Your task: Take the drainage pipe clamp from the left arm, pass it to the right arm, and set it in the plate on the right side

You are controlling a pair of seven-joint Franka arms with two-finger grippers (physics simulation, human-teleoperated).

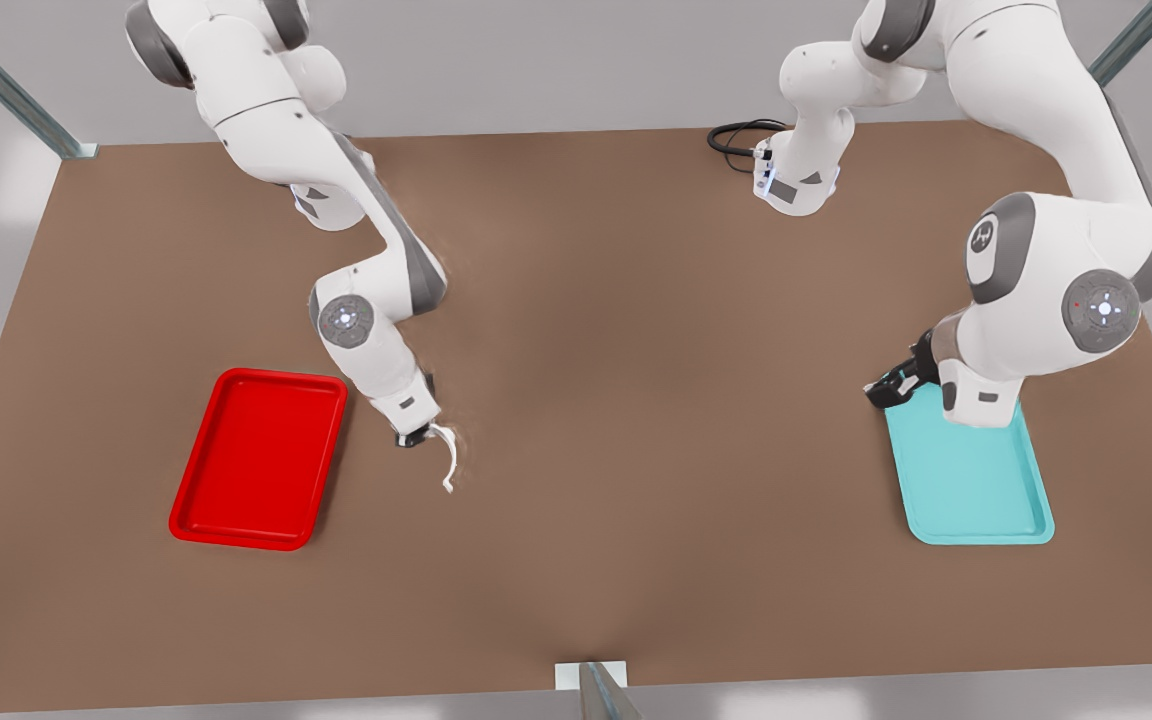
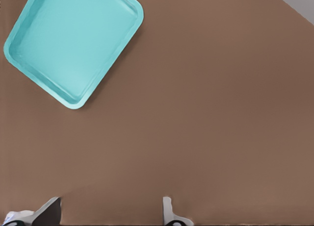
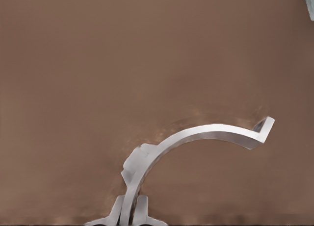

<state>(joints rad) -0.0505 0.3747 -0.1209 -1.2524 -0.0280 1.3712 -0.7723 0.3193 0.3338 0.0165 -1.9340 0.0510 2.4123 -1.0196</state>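
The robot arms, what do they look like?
Two chunky white arms with grey joint sections. Round grey caps carry small glowing lights, and one grey band bears a white logo. Each ends in a small black pincer: the right pincer and the left pincer. A black cable loops behind one base.

The table (image 1: 576,400) is matt brown, smooth. The plate (image 1: 258,458) looks like glossy red plastic, the teal tray (image 1: 976,490) similar with softer sheen. The drainage pipe clamp (image 3: 206,138) is smooth, pale plastic. Arm shells are glossy white.
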